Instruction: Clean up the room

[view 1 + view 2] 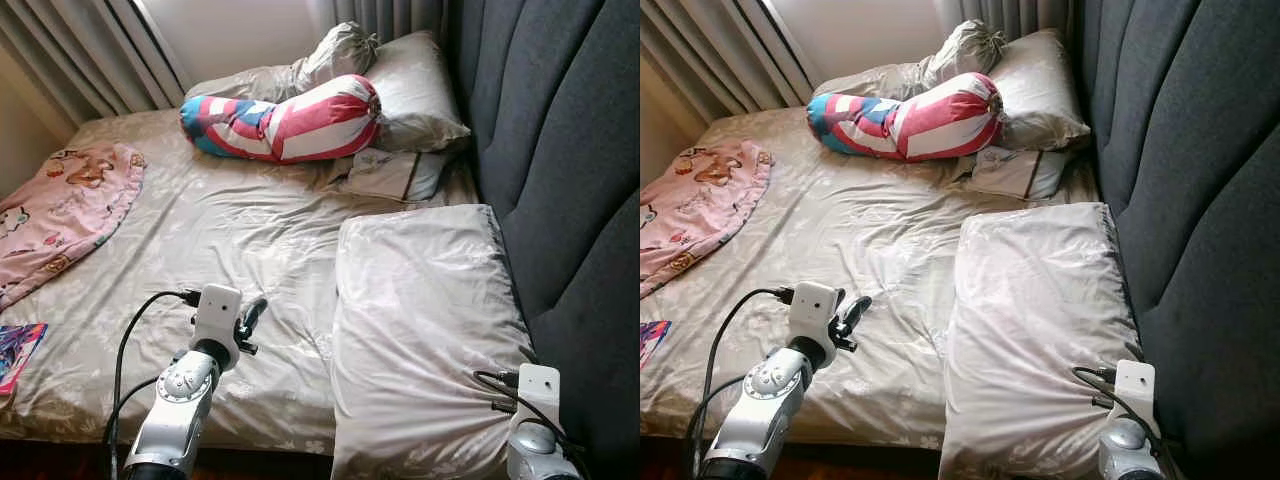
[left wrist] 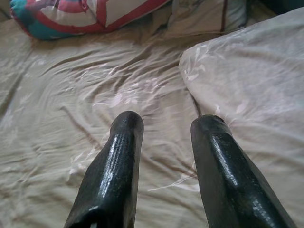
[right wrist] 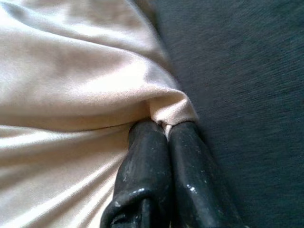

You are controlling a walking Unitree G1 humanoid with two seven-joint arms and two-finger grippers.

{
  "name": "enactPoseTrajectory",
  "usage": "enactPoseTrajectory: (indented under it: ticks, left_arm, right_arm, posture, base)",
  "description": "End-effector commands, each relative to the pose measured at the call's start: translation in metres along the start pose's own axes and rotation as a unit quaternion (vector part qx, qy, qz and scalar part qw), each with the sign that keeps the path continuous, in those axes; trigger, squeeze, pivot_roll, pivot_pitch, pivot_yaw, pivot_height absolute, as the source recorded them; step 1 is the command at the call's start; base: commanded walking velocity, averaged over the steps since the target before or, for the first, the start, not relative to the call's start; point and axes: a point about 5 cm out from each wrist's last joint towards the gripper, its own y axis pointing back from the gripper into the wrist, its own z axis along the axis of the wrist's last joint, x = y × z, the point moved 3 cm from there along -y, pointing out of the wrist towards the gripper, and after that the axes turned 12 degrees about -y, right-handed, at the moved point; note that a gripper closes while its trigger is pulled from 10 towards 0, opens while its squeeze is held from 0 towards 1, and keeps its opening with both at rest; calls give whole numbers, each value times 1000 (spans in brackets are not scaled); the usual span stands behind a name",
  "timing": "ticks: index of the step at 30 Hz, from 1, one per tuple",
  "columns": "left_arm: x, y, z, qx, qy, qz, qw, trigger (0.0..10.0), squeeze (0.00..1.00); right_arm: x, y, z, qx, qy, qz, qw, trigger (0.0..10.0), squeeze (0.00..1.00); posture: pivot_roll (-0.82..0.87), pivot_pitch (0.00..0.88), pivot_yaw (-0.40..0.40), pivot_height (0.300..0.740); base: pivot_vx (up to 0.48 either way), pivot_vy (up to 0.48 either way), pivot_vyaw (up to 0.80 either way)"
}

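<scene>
Right gripper (image 3: 164,126) pinches pillow (image 1: 420,330) corner against headboard (image 1: 570,180)

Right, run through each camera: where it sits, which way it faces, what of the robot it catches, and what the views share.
Left eye: on the head, looking down at the bed; both silver arms show.
Right eye: beside it, same scene.
Left wrist: looks along the open left gripper over the sheet toward the striped bolster.
Right wrist: looks along the right gripper, shut on the near pillow corner by the headboard.
Shared: both wrist views catch the near pillow.
</scene>
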Motion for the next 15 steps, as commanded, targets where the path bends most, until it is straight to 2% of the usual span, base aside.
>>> enactPoseTrajectory:
  ticks: [1,5,13,14,15]
  left_arm:
    - [1,2,-6,9,-7,2,1000,10000,0]
    - [0,1,-6,8,-4,3,1000,10000,0]
    - [-1,0,-6,5,-1,5,1000,10000,0]
    - [-1,-1,-6,5,0,6,1000,10000,0]
    - [-2,-1,-6,5,0,6,1000,10000,0]
  right_arm:
    - [24,3,11,-9,-38,51,998,10000,0]
    - [31,5,13,-26,-41,61,997,10000,0]
    - [35,5,17,-28,-40,73,996,10000,0]
    - [34,5,20,-32,-44,72,996,10000,1000]
    - [34,4,21,-34,-46,73,996,10000,1000]
  posture:
    - [-45,76,127,740]
    - [-52,79,124,740]
    - [-52,77,117,740]
    - [-53,77,116,740]
    - [-55,76,114,740]
  base:
    - [0,0,0]
    - [0,0,0]
    - [0,0,0]
    - [0,0,0]
    - [0,0,0]
